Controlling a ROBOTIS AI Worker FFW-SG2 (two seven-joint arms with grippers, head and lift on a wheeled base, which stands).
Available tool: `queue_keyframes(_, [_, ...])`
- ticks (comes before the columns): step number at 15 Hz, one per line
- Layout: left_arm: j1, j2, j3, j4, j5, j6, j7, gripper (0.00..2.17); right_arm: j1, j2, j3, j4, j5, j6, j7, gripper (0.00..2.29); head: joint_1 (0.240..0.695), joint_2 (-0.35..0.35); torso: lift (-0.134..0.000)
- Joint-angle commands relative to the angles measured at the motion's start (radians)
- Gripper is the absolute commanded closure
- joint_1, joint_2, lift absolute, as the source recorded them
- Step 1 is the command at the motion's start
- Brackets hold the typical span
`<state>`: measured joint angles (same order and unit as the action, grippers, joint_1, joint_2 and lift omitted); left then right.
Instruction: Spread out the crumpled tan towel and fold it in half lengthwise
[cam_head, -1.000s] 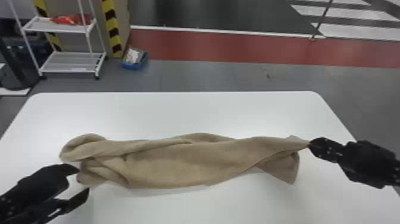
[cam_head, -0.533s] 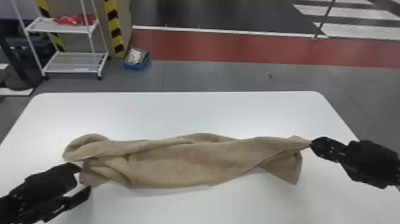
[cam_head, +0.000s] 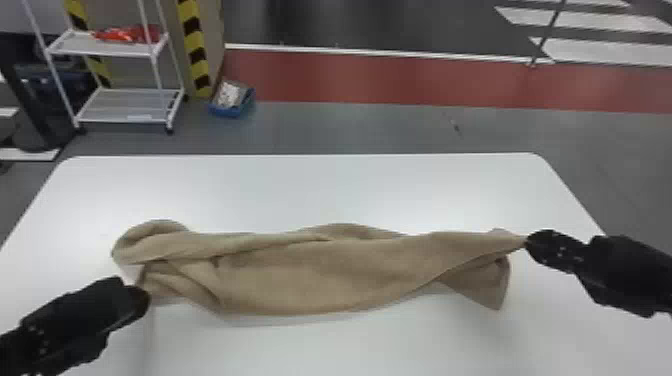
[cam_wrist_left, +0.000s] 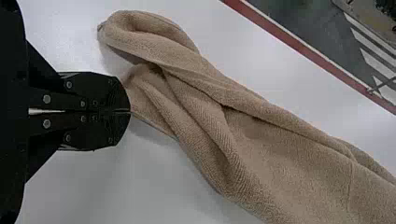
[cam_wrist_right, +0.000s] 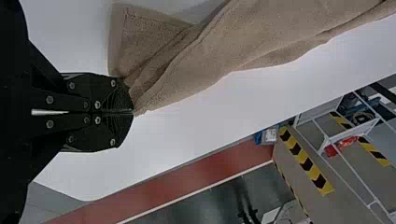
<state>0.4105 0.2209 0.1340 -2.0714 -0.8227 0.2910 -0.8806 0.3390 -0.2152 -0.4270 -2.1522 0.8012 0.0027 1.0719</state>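
Tan towel (cam_head: 320, 275) is on the desk (cam_head: 350, 190), a twisted strip running roughly parallel to the far edge, set well back from it. Not spread, so no fold in half yet.

Left gripper (cam_wrist_left: 129, 112): fingers together, clamped on the towel at its left end, robot side. Right gripper (cam_wrist_right: 132, 112): fingers together, clamped on the towel's right tip, toward the desk's right edge.

Risks, my read:
- Left bite looks shallow, cloth only at the fingertips. A hard pull could slip it out.
- Right bite is also just a tip. Same failure if both arms tension too fast.
- Rolled loop (cam_head: 155, 240) at the left end sits outside the left grip. Pulling sideways may tighten the twist rather than open it.
- Loose flap (cam_head: 485, 282) at the right end could get trapped underneath when laid down, so the fold lines up wrong.
- Can't tell if both grips share one hem. If not, lifting gives a diagonal, not a flat sheet.

Suggest a gentle lift and shake before any folding.
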Motion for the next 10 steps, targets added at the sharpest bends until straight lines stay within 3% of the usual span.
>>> queue_keyframes(1, [0.002,0.000,0.004,-0.010,0.002,0.003,0.002,1.74,0.000,0.000,0.001,-0.005,0.000,0.009,0.000,1.32,0.695,-0.093,-0.124])
queue_keyframes(3, [0.005,-0.006,0.032,-0.055,0.028,0.012,0.017,1.77,-0.006,0.000,-0.004,-0.009,-0.005,0.021,-0.004,1.32,0.695,-0.091,-0.124])
queue_keyframes(6, [0.001,-0.014,0.141,-0.171,0.117,0.037,-0.015,1.77,-0.095,-0.012,-0.088,-0.023,-0.171,0.144,0.010,1.32,0.695,-0.086,-0.124])
queue_keyframes(10, [-0.068,-0.032,0.268,-0.288,0.208,0.119,-0.043,1.77,-0.144,-0.046,-0.087,-0.052,-0.194,0.236,0.017,1.32,0.695,-0.079,-0.124])
